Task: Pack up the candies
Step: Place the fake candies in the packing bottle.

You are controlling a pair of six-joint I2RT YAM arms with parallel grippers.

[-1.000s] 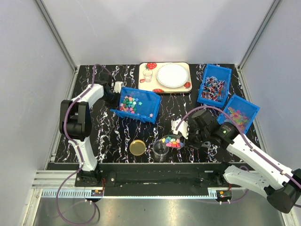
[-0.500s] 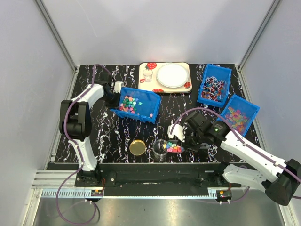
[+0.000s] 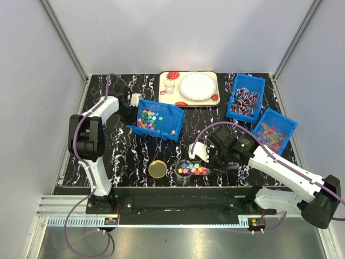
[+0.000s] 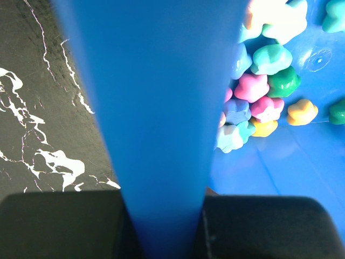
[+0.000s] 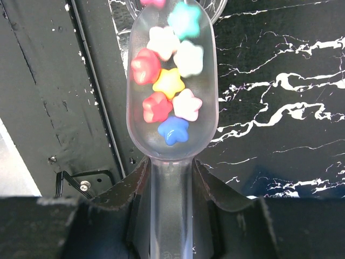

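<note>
My left gripper (image 3: 132,102) is clamping the wall of the tilted blue bin (image 3: 156,120); my right gripper (image 5: 171,183) is pinching the clear scoop (image 5: 172,124) by its handle, long axis pointing to my left, tip seemingly hanging over the cup (image 3: 180,174); the candies (image 5: 168,82) are lying in its bowl.

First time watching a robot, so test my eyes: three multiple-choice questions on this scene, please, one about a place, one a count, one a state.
1. Where is the gold lid?
A. On a shelf.
B. On the table, left of the clear jar.
C. In a drawer.
2. How many blue bins are there?
A. Two.
B. Five.
C. Three.
3. The right tool is:
A. shut on a clear scoop holding candies.
B. open, empty.
C. gripping a cloth.
Answers: 1 B, the top view shows it beside the jar; 2 C, one left, two right; 3 A, its wrist view shows the handle clamped.
</note>
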